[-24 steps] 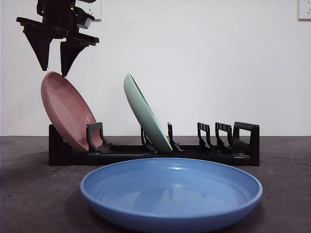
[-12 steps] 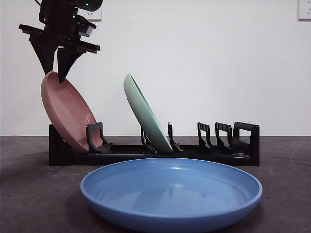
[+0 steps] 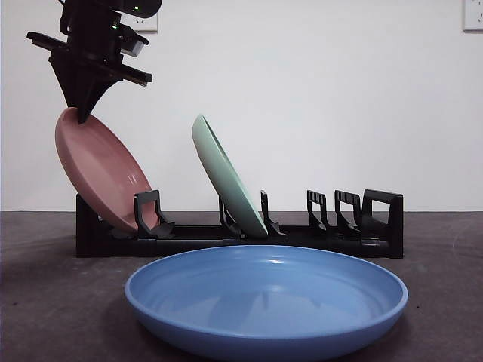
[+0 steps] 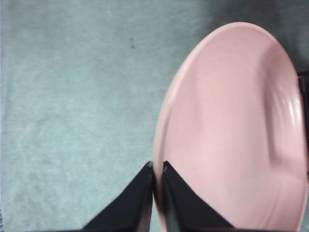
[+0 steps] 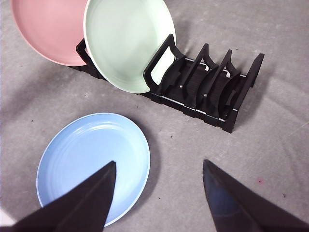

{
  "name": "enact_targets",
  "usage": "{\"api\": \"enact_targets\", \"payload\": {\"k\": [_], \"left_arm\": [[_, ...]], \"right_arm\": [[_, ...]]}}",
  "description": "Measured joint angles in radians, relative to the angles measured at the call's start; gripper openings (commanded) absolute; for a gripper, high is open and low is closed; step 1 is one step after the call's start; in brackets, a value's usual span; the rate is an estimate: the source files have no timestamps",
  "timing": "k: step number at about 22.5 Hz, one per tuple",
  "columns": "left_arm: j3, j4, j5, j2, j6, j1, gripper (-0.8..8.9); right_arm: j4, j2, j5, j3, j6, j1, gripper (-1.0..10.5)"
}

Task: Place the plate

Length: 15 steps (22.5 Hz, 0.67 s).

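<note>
A pink plate (image 3: 102, 177) (image 4: 231, 135) (image 5: 46, 29) leans in the left end slot of the black dish rack (image 3: 302, 240) (image 5: 207, 92). My left gripper (image 3: 80, 115) (image 4: 158, 165) comes down from above and is shut on that plate's top rim. A green plate (image 3: 226, 181) (image 5: 128, 41) leans in a middle slot. A blue plate (image 3: 264, 302) (image 5: 91, 162) lies flat on the table in front of the rack. My right gripper (image 5: 159, 162) hovers open high above the table, over the blue plate's edge, holding nothing.
Several upright dividers at the rack's right end (image 3: 347, 215) hold nothing. Grey table surface (image 5: 270, 159) stretches around the rack and the blue plate. A white wall stands behind.
The left gripper's jaws have come down and shut on the pink plate's rim. The plate's top has shifted slightly left.
</note>
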Motion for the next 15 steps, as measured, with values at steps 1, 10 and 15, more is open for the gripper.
{"api": "enact_targets", "payload": {"k": [1,10,15], "left_arm": [[0.0,0.0,-0.013,0.0,0.0,-0.003,0.11],[0.085,-0.003,-0.128,0.004,0.019,-0.036,0.11],[0.164,-0.004,-0.209,0.004,0.046,-0.064,0.11]], "right_arm": [[0.0,0.0,0.0,0.0,0.0,0.002,2.8],[0.0,0.0,0.001,0.0,0.0,0.019,2.8],[0.0,0.0,0.001,0.0,0.0,0.019,2.8]]}}
